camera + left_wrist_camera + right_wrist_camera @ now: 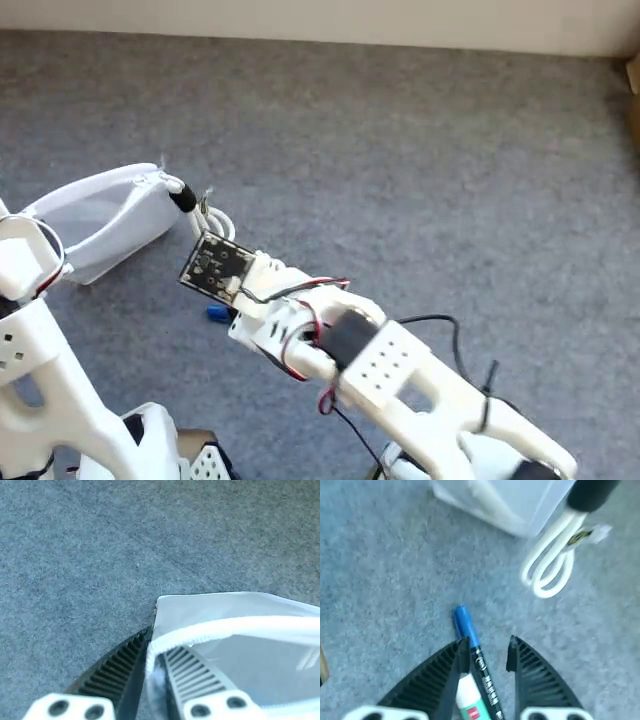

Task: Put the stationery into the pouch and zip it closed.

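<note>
The right gripper (487, 647) hangs low over the carpet (420, 150) with its jaws apart, clamped on nothing. The pen (479, 667) lies in the gap between them, close along one finger and clear of the other. Its long axis runs nearly in line with the fingers. Its blue cap leads, reaching just past the fingertips and pointing away from the wrist, slightly to the left, toward the pouch (520, 505). A white stick (470, 697) with a green label lies beside the pen's barrel, parallel to it, deeper in the gap. Farther out, a white cord (547, 565) in a double loop hangs from a black end piece at the pouch's right end, apart from the pen. In the high view the pouch lies on the left of the carpet, left of and beyond the right gripper. Its long axis runs left to right, the right end a little farther off. The left gripper (157, 641) is at the pouch's near left end, its jaws together on the white zip band at the corner.
</note>
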Controlling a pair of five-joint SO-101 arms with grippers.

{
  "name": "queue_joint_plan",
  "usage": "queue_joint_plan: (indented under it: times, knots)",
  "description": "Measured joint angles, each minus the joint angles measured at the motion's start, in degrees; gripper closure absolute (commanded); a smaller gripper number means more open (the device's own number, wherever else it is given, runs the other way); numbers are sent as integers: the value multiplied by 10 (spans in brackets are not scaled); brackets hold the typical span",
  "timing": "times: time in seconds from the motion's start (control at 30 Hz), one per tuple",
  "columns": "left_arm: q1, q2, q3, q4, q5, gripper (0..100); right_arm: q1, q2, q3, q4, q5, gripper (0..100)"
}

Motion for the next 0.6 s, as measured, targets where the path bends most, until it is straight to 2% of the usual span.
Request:
queue_joint_plan:
  times: [0.23,0.6]
  knots:
    - [0,0,0,0,0,993,-15,161,-6,-60,0,875]
    - [0,0,0,0,0,993,-18,333,-110,-67,0,875]
